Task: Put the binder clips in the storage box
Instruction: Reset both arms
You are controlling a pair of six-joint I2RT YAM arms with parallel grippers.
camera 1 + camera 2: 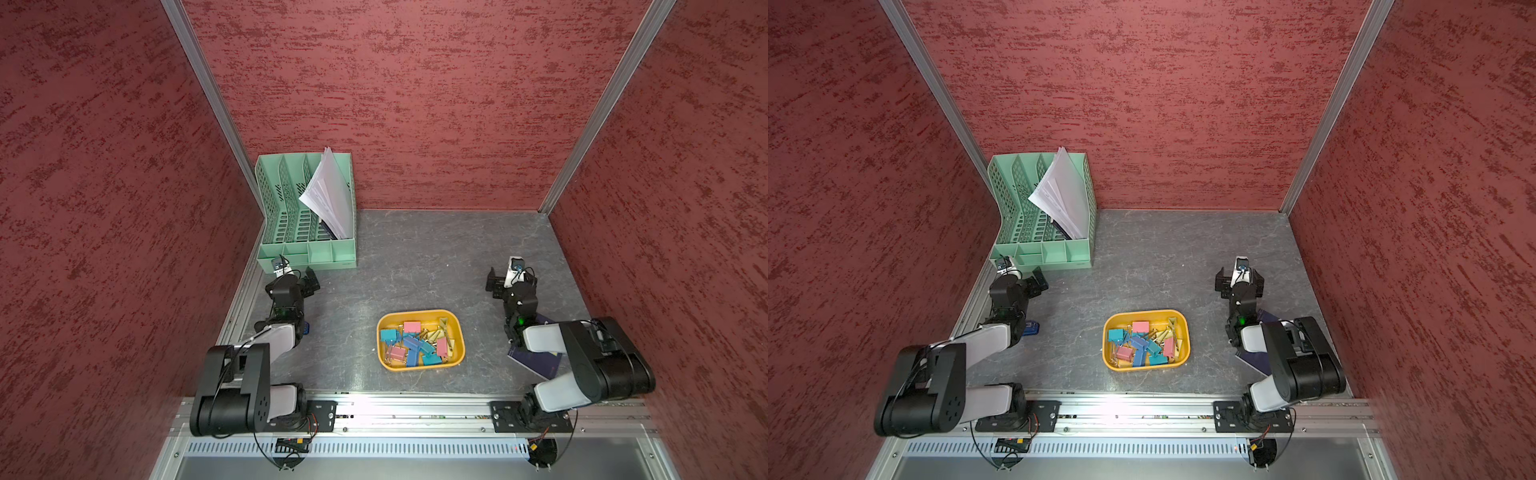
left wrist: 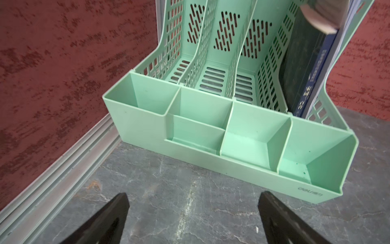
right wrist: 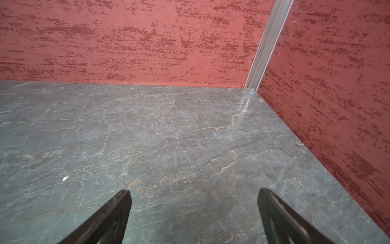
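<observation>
Both spread wide, seemingly touching nothing: left gripper (image 2: pixel 193 196) facing the organizer (image 2: pixel 137 126), right gripper (image 3: pixel 194 193) above tabletop (image 3: pixel 168 137).

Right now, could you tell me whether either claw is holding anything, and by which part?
Nothing is held: the left claw and the right claw both stand open and empty.

I see the storage box (image 1: pixel 419 312) (image 1: pixel 1144 312), a shallow yellow-orange tray with rounded corners, sitting flat on the tabletop (image 1: pixel 415 257) near the front edge and roughly midway across in both top views. The binder clips (image 1: pixel 411 343) (image 1: pixel 1138 343) lie inside it in a loose, overlapping heap of pink, blue, teal and yellow bodies, their wire handles pointing every way.
</observation>
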